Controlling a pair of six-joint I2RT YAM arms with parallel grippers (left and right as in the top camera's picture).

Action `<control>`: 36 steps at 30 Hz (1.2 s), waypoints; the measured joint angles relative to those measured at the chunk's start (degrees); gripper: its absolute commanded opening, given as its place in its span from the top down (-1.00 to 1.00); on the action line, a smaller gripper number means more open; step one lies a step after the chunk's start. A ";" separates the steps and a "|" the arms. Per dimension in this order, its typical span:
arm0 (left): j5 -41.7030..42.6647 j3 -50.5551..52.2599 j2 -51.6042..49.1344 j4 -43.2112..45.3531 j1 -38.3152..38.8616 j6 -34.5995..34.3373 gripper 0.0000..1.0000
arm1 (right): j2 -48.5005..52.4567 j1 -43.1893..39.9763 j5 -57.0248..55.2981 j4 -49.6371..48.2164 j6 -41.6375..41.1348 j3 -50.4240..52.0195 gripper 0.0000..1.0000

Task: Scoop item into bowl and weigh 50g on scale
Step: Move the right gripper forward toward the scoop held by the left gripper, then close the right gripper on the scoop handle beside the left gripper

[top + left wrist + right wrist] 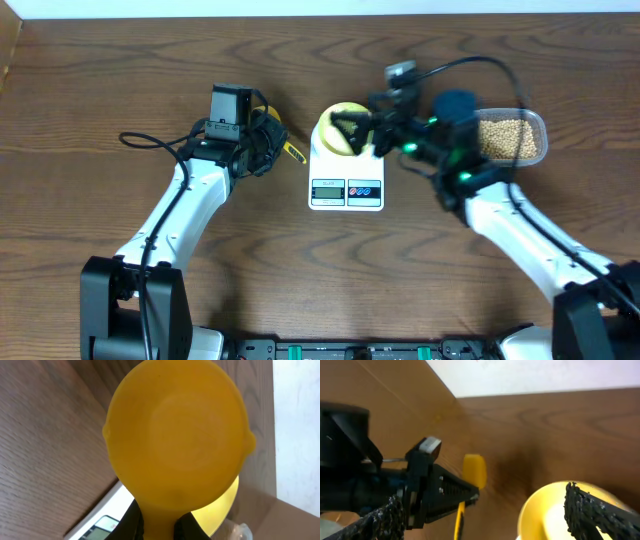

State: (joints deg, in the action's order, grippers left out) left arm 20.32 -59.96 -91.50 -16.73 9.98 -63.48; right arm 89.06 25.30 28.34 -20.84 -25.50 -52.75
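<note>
**Scoop gripped on the left, open jaws at the bowl on the right**

The left gripper (265, 138) is clamped tight on the handle of a bright yellow plastic long-handled scoop (177, 435). In the left wrist view its 2 dark fingers (131, 522) pinch the handle from either side, and the scoop's round cup fills most of the picture. From overhead the scoop sits left of the scale, with the handle's end poking out toward it.

The white digital kitchen scale (346, 190), a rounded rectangular body, lies at the middle of the dark brown wooden table (100, 80). Its small grey display (328, 189) faces the robot. The small round pale yellow-cream bowl (330, 125) stands on the scale's platform.

The right gripper (353, 132) has its jaws spread as wide as they go and holds nothing. It hangs above the bowl. In the right wrist view 1 textured black finger (592, 510) shows over the bowl, and the other finger (385, 520) is off to the side over the table. The one off to the side does not touch the bowl; whether the one over it does cannot be told.

The many small round tan-beige beans (505, 138) lie in a clear rounded-rectangular plastic tub (538, 128) at the table's right, well apart from the scoop.
</note>
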 measured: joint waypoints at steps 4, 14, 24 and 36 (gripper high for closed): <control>3.98 0.00 0.00 0.28 0.00 -0.44 0.85 | 0.31 3.45 -4.52 -1.33 -0.42 0.00 -0.92; 11.56 0.00 0.00 0.74 0.00 -2.71 0.85 | 0.33 4.98 -9.07 -1.60 -3.50 0.00 0.14; 8.90 0.00 0.00 -1.03 0.00 -7.19 0.85 | 3.34 13.05 -18.32 0.66 -5.16 0.00 0.06; 3.74 0.00 0.00 -1.68 0.00 -12.26 0.86 | 7.02 14.32 -20.00 2.49 -8.66 -0.35 0.07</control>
State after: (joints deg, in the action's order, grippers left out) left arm 24.05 -59.96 -91.50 -18.41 9.98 -75.75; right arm 96.07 39.62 8.34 -18.35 -34.15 -53.10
